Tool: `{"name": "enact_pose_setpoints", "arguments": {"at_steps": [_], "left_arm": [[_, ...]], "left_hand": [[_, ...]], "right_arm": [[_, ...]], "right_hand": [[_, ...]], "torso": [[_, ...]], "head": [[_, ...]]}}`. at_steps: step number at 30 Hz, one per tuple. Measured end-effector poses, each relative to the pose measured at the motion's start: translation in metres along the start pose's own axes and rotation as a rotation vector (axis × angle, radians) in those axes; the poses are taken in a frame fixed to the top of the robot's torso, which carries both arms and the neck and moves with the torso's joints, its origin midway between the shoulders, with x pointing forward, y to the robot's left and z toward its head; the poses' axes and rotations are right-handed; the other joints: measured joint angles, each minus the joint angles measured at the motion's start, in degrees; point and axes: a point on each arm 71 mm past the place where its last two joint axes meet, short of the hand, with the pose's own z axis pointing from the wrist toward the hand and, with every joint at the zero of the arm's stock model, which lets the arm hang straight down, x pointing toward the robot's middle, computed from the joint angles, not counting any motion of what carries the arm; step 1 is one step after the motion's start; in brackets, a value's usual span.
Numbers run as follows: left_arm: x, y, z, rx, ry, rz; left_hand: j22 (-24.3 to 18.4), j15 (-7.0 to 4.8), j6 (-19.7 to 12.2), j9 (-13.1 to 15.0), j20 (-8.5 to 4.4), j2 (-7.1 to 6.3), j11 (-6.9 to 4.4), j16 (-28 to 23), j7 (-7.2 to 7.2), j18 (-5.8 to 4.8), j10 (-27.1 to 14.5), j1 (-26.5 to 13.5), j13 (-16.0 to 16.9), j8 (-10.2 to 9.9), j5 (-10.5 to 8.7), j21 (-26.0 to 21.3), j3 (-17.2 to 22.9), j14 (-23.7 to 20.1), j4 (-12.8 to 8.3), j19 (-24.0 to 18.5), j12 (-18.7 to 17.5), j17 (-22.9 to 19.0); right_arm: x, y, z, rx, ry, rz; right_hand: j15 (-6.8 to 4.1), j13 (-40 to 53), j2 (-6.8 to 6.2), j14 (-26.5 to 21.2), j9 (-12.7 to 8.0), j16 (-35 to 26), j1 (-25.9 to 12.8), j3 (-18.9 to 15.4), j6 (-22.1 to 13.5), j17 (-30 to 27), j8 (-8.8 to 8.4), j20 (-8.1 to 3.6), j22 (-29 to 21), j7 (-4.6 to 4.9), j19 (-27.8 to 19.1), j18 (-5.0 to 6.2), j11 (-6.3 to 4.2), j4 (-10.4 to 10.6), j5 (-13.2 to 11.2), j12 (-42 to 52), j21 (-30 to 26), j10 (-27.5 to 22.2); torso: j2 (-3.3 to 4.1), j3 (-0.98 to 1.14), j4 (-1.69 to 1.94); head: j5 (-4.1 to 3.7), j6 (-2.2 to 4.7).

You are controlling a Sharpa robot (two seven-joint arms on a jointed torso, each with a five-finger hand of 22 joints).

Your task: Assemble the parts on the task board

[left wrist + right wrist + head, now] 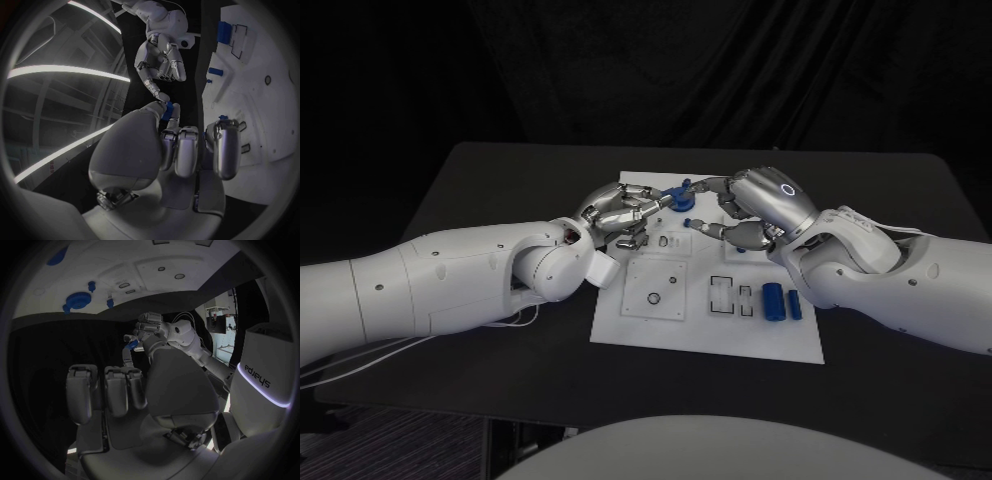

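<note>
1. Both hands crowd the far end of the white board (776, 345): left hand (625, 212) and right hand (754, 205) nearly meet there, with a small blue part (679, 190) in the narrow gap between them.
2. Two blue pieces (783, 304) lie near the board's right edge, close under the right forearm.
3. The board's near half lies open, only flat slots, holes and those two blue pieces.
4. Bare desk (473, 180) runs wide on either side.
</note>
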Motion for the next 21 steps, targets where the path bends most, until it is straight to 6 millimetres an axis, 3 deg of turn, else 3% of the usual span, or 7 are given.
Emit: {"name": "enact_pose_setpoints", "arguments": {"at_steps": [21], "left_arm": [[0.0053,0.0028,0.0023,-0.035,0.033,-0.039]], "left_hand": [[0.0,0.0,-0.6,0.1,-0.01,0.39,0.0,0.0,-0.03,-0.01,0.0,0.4,0.0,-0.1,-0.31,-0.5,0.0,0.0,0.0,-0.4,0.0,0.0]], "right_arm": [[0.0023,0.0073,0.0077,-0.002,-0.027,-0.018]], "right_hand": [[0.4,0.0,0.0,0.0,0.5,0.0,0.0,-1.1,-1.4,0.0,1.44,0.41,0.0,0.59,0.0,0.0,0.4,1.4,0.0,0.0,-0.6,0.0]], "torso": [[0.11,0.02,0.04]], "head": [[-0.06,0.0]]}}
